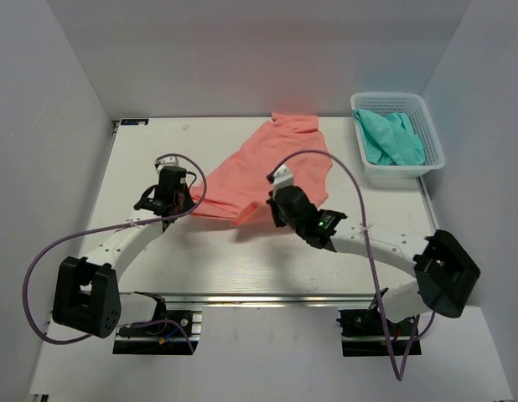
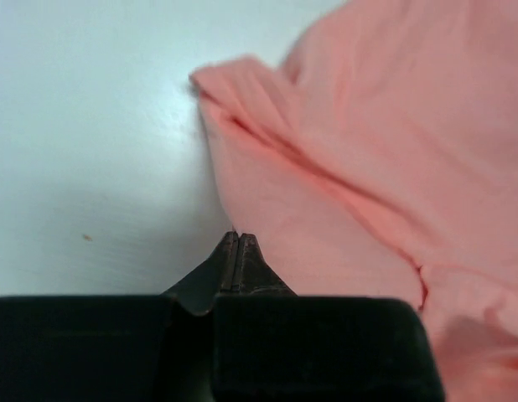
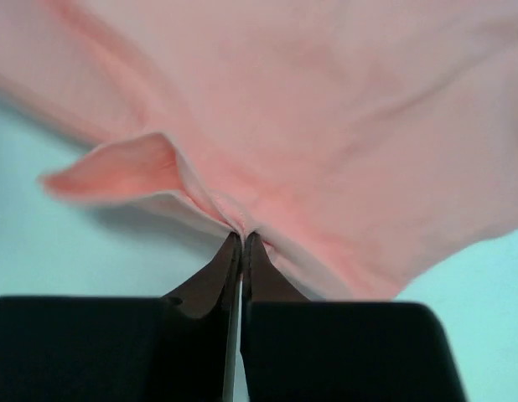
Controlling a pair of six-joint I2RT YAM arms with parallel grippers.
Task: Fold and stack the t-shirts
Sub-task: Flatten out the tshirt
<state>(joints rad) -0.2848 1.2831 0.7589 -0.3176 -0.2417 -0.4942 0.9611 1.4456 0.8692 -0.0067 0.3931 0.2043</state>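
On the table (image 1: 200,260), from 12 o'clock down towards its centre, I find the salmon-pink t-shirt (image 1: 267,163) lying loosely spread and creased, not yet folded, its narrow end at the far edge and its wide end nearest the arms. The left gripper (image 2: 236,240) sits at roughly 8 o'clock of the garment. Its jaws are pressed together, and the cloth's edge runs straight into their tips, so I judge it to be nipping the hem at that corner, though the bite is very slight. The right gripper (image 3: 241,239) is at about 6 o'clock of the garment, jaws closed on the near edge. The fabric puckers into the tips there and a flap to the left stands clear of the surface with shadow beneath, which confirms a firm hold. In my judgement the two holds are set apart along one edge so that the edge can be drawn taut and carried over as a straight fold line. The teal-green t-shirt (image 1: 393,138) lies crumpled in the white basket (image 1: 397,174) at 2 o'clock, well apart from both arms, presumably parked until the first garment is done. Risk noted: the left hold may slip once tension comes on.
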